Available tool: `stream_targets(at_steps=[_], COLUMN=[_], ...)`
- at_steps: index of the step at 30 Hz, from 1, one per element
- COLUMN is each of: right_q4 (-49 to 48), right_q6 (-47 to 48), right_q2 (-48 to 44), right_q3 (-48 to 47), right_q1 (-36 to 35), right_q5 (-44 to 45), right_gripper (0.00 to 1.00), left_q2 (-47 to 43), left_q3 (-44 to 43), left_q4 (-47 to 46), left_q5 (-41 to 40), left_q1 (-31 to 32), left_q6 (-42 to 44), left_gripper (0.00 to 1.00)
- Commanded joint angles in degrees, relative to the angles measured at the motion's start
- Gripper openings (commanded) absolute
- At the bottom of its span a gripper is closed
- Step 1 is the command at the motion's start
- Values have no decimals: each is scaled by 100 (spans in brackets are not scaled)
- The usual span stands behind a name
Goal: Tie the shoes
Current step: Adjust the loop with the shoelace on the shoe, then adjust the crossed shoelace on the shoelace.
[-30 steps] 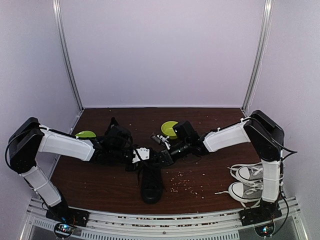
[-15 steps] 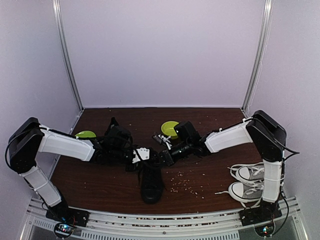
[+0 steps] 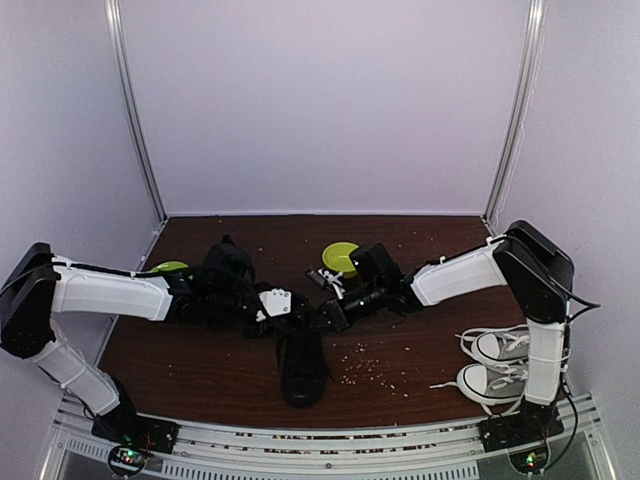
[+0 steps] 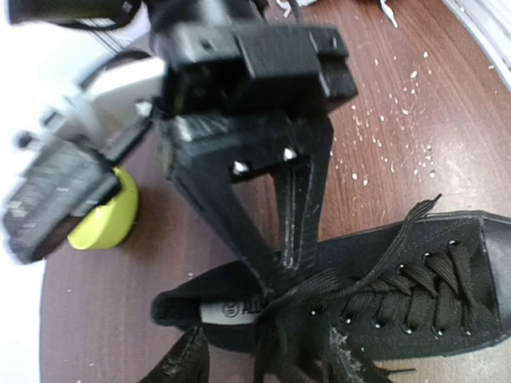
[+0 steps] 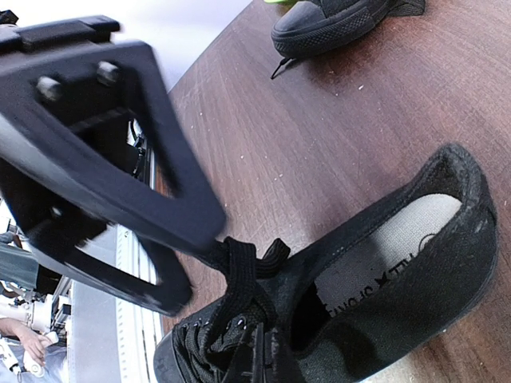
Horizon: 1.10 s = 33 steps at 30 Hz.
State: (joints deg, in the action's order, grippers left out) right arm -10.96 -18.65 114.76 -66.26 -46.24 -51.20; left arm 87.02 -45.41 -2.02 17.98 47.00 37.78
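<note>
Black shoe sits mid-table with its toe pointing to 6 o'clock, and both arms meet over its heel end at 12. Left gripper has its fingers wide open around the laces. Right gripper is clamped on a lace loop. The other black shoe lies off around 10 o'clock, and the white-laced sneakers sit at 4.

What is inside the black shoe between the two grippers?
Inside the black shoe, a pale insole with printed letters shows at the heel. Farther forward, the laces and upper hide the inside.
</note>
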Motion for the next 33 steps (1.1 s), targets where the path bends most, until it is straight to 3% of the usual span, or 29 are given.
stream_targets(at_steps=[1,4,11,14,18,33], right_q4=[6,35,134,185,348,796], right_q6=[-7,10,84,113,194,357], right_q2=[-108,-106,-118,-125,-170,-445], right_q3=[8,-24,-62,-66,-90,-159], right_q1=[22,19,-3,-6,-1,9], right_q5=[-44,-49,-44,-46,36,481], right_gripper=[0,0,0,0,0,5], left_q2=[-353,-366,-315,-380,-424,-192], left_q3=[218,254,199,236,267,227], left_q4=[237,305,478,400,361,483], left_q5=[-200,-333,-505,-420,-430,-428], left_q1=[19,21,2,7,2,2], left_q6=[149,161,223,187,116,-31], left_gripper=[50,44,42,28,0,0])
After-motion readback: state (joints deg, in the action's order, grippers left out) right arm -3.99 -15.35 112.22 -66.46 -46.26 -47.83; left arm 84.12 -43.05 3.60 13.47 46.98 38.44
